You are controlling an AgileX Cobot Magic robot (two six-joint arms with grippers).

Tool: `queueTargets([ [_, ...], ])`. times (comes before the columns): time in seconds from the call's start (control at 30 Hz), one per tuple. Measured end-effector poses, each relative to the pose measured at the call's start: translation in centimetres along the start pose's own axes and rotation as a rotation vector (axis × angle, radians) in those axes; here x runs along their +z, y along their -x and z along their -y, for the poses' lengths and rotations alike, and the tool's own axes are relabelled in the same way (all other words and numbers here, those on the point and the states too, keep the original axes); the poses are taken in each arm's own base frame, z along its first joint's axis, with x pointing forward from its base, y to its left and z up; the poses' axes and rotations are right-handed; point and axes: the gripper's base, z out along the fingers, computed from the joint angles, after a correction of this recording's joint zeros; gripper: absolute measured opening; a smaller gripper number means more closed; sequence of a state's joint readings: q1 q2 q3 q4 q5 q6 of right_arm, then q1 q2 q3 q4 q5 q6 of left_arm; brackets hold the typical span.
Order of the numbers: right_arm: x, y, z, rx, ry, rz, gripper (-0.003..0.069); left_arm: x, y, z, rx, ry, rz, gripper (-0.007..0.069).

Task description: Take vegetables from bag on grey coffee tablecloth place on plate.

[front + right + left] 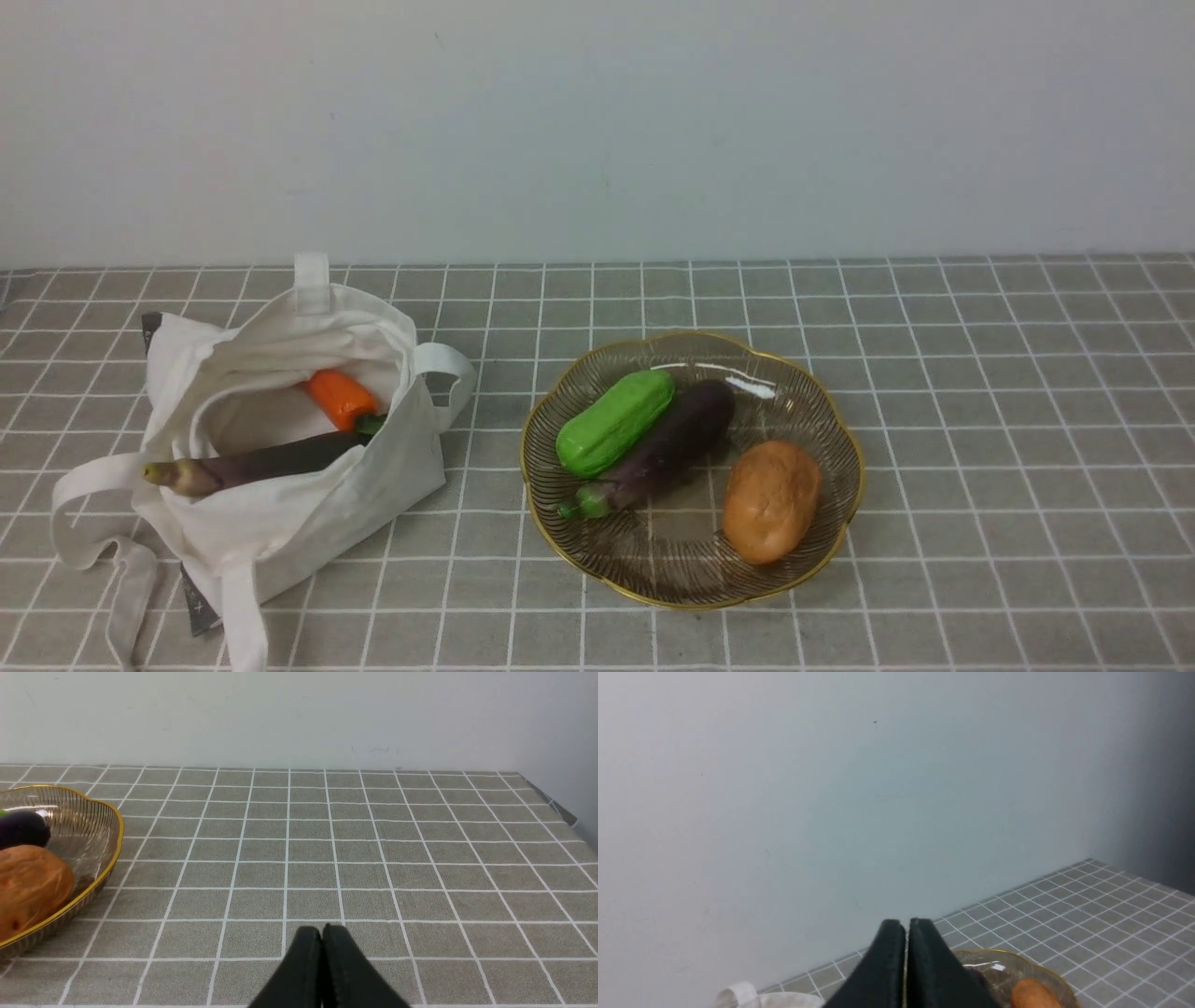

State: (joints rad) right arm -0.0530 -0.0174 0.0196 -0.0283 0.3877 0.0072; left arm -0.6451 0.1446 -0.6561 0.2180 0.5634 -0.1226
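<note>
L hand (906,926) & R hand (322,930) both pinched together, empty. In bag (308,513): purple eggplant (271,459) + orange veg (341,397); bag near plate (653,553), not touching.

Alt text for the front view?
An off-white bag on a grey tablecloth holds an orange vegetable and a purple eggplant; to its right, a gold-rimmed plate carries a green vegetable, a second eggplant and a brown vegetable.
</note>
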Motion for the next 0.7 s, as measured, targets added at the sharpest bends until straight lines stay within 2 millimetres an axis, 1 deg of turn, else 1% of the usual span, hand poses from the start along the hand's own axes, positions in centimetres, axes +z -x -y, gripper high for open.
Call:
queueTargets([
  [0.03,0.0,0.0,0.0,0.0,0.0,0.0,-0.0013,0.3,-1.3,0.1,0.012,0.016,0.007,-0.0005],
  [0.07,0.0,0.0,0.0,0.0,0.0,0.0,-0.0013,0.4,-2.0,0.2,0.015,0.029,0.013,-0.0005],
  [0.1,0.0,0.0,0.0,0.0,0.0,0.0,-0.0013,0.7,-3.5,0.3,0.009,0.061,0.0,-0.0005],
  [0.13,0.0,0.0,0.0,0.0,0.0,0.0,-0.0013,0.8,-3.7,0.4,0.008,0.066,-0.002,-0.0005],
  [0.17,0.0,0.0,0.0,0.0,0.0,0.0,-0.0013,1.1,-5.5,0.5,-0.003,0.115,-0.026,-0.0005],
  [0.2,0.0,0.0,0.0,0.0,0.0,0.0,-0.0013,1.3,-6.5,0.5,-0.004,0.143,-0.038,-0.0005],
  [0.3,0.0,0.0,0.0,0.0,0.0,0.0,-0.0013,1.9,-10.8,0.3,0.013,0.264,-0.113,-0.0005],
  [0.33,0.0,0.0,0.0,0.0,0.0,0.0,-0.0013,1.9,-10.8,0.3,0.013,0.272,-0.114,-0.0005],
  [0.37,0.0,0.0,0.0,0.0,0.0,0.0,-0.0013,2.4,-13.2,0.2,-0.004,0.312,-0.162,-0.0005],
  [0.4,0.0,0.0,0.0,0.0,0.0,0.0,-0.0013,2.4,-13.4,0.1,-0.011,0.322,-0.168,-0.0005],
  [0.43,0.0,0.0,0.0,0.0,0.0,0.0,-0.0013,2.7,-15.5,0.0,-0.045,0.366,-0.209,-0.0005],
  [0.47,0.0,0.0,0.0,0.0,0.0,0.0,-0.0013,2.7,-15.5,-0.1,-0.048,0.37,-0.206,-0.0005],
  [0.5,0.0,0.0,0.0,0.0,0.0,0.0,-0.0013,2.8,-17.2,-0.2,-0.073,0.396,-0.24,-0.0005],
  [0.53,0.0,0.0,0.0,0.0,0.0,0.0,-0.0013,2.9,-17.6,-0.2,-0.077,0.4,-0.248,-0.0005],
  [0.57,0.0,0.0,0.0,0.0,0.0,0.0,-0.0013,2.8,-18.7,-0.3,-0.09,0.424,-0.278,-0.0005],
  [0.7,0.0,0.0,0.0,0.0,0.0,0.0,-0.0013,2.8,-19.2,-0.2,-0.1,0.427,-0.304,-0.0005],
])
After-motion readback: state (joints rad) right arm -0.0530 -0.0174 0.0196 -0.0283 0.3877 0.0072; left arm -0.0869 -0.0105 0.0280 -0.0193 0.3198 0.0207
